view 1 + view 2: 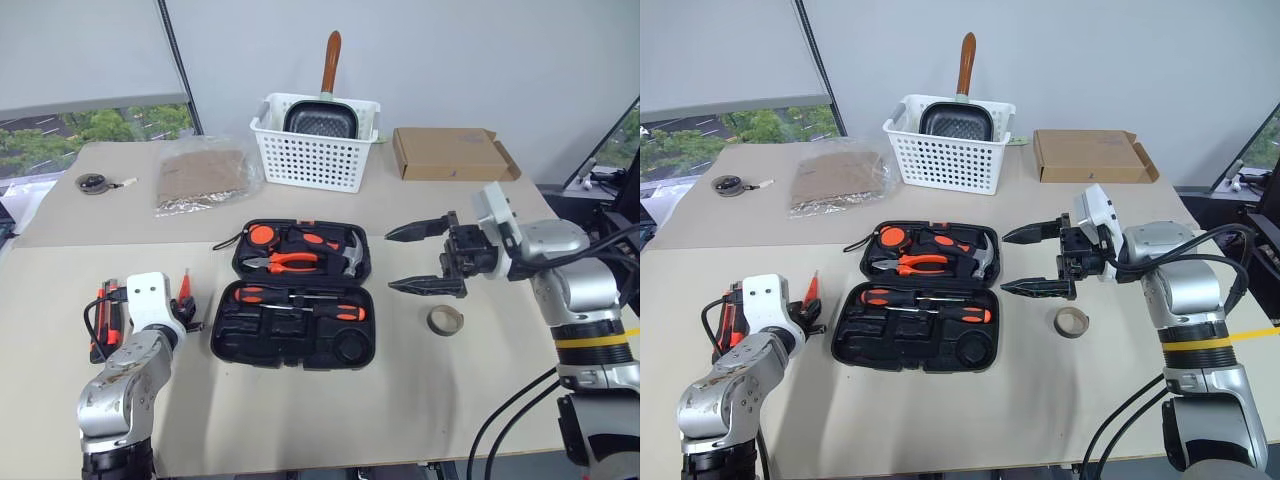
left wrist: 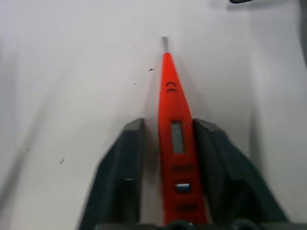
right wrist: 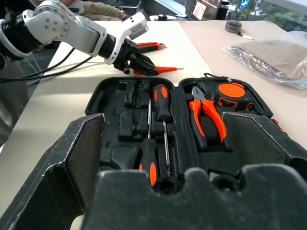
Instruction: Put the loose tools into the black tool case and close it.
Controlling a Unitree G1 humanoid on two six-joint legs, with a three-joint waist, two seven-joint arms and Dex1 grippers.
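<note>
The black tool case [image 1: 222,338] lies open in the middle of the table. Two screwdrivers [image 1: 300,296] rest in its near half; pliers, a hammer and an orange tape measure fill the far half. To the left of the case, my left gripper [image 2: 168,123] is closing on the slim orange tester pen [image 2: 175,139], whose tip points away over the table. The utility knife [image 1: 108,318] lies further left. My right gripper [image 1: 390,261] hovers open beside the case's right edge, holding nothing. The grey tape ring [image 1: 445,320] lies on the table below it.
A white slotted basket [image 1: 312,155] holding a pan stands at the back, with a flat cardboard box [image 1: 450,152] to its right. A clear bag of brown material [image 1: 200,178] and a small round disc [image 1: 92,183] lie at the back left.
</note>
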